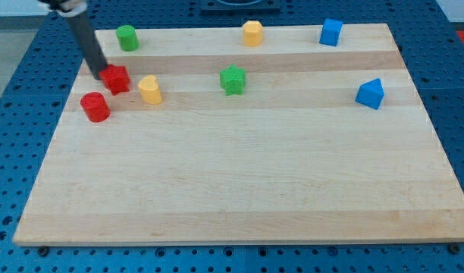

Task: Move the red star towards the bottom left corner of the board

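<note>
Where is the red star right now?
The red star sits near the board's upper left in the camera view, between my tip on its left and the yellow block on its right, with the red cylinder just below-left.

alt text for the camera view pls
My tip touches the red star's left side, near the board's top left. A red cylinder sits just below, a yellow heart to the right; green, yellow and blue blocks lie farther right.
</note>
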Available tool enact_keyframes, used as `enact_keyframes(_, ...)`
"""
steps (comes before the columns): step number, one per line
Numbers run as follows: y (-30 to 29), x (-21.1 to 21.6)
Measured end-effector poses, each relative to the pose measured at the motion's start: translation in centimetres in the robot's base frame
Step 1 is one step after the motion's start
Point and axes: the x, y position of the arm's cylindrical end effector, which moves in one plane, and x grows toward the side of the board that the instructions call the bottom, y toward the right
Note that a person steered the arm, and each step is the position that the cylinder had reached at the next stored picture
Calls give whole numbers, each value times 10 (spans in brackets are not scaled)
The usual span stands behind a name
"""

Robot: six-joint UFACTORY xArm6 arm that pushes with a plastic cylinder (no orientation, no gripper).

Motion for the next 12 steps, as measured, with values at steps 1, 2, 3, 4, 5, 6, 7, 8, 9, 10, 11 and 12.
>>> enact_keyframes(1,51,19)
enact_keyframes(2,103,40)
enact_keyframes(3,149,66)
enact_keyframes(4,170,80)
enact_keyframes(5,165,85)
enact_keyframes(6,129,94)
enact_keyframes(7,92,108)
enact_keyframes(8,61,132)
enact_keyframes(9,37,158)
enact_keyframes(10,27,168)
enact_keyframes(11,27,168)
enact_keyframes(12,15,175)
